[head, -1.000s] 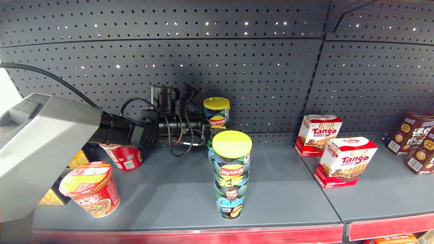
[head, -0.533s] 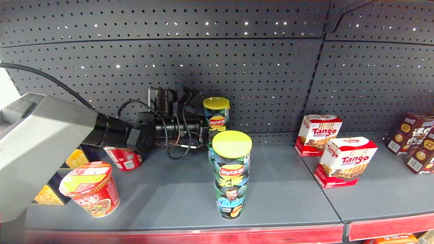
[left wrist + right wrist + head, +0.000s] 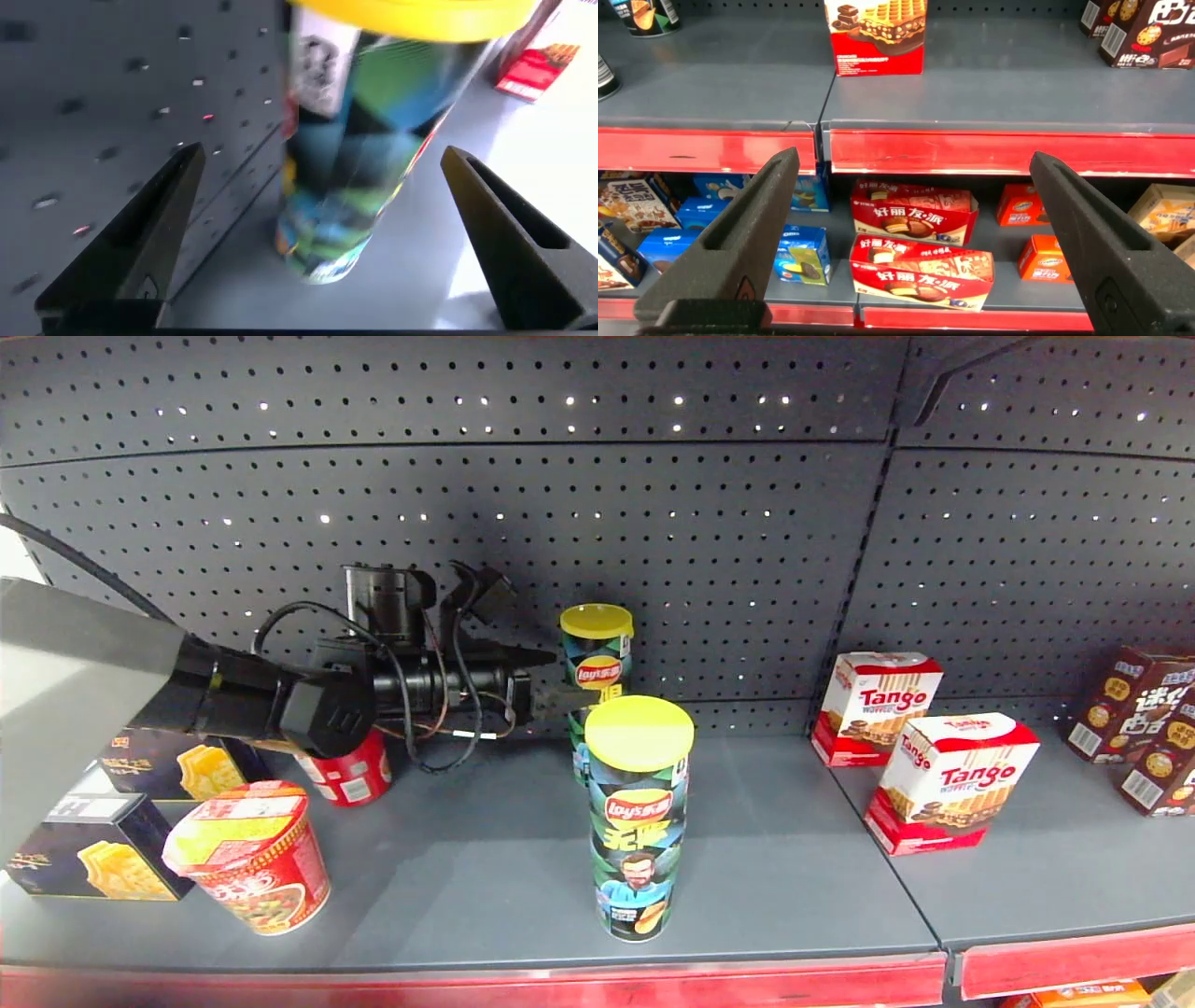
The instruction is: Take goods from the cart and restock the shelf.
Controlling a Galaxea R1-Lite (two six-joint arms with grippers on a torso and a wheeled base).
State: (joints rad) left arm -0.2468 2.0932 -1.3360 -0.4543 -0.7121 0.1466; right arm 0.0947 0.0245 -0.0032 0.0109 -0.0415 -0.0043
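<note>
Two tall chips cans with yellow lids stand upright on the grey shelf (image 3: pixel 485 877). One can (image 3: pixel 639 817) is near the front edge, and the other can (image 3: pixel 597 653) stands behind it by the pegboard. My left gripper (image 3: pixel 553 679) is open just left of the rear can, with its fingertips close to the can's side and nothing held. In the left wrist view the rear can (image 3: pixel 364 159) stands ahead, beyond the spread fingers of the left gripper (image 3: pixel 322 157). My right gripper (image 3: pixel 915 161) is open and empty, low in front of the shelf's red front edge.
A red noodle cup (image 3: pixel 250 854) and a second red cup (image 3: pixel 347 775) stand at the left, beside dark boxes (image 3: pixel 93 854). Two wafer boxes (image 3: pixel 952 779) and brown boxes (image 3: pixel 1144 728) occupy the right. Grey shelf between the cans and wafer boxes is bare. Lower shelves hold biscuit boxes (image 3: pixel 915 219).
My left arm has drawn back to the left, and its fingers have come off the rear chips can, which stays upright by the pegboard. The dark boxes at the left are uncovered.
</note>
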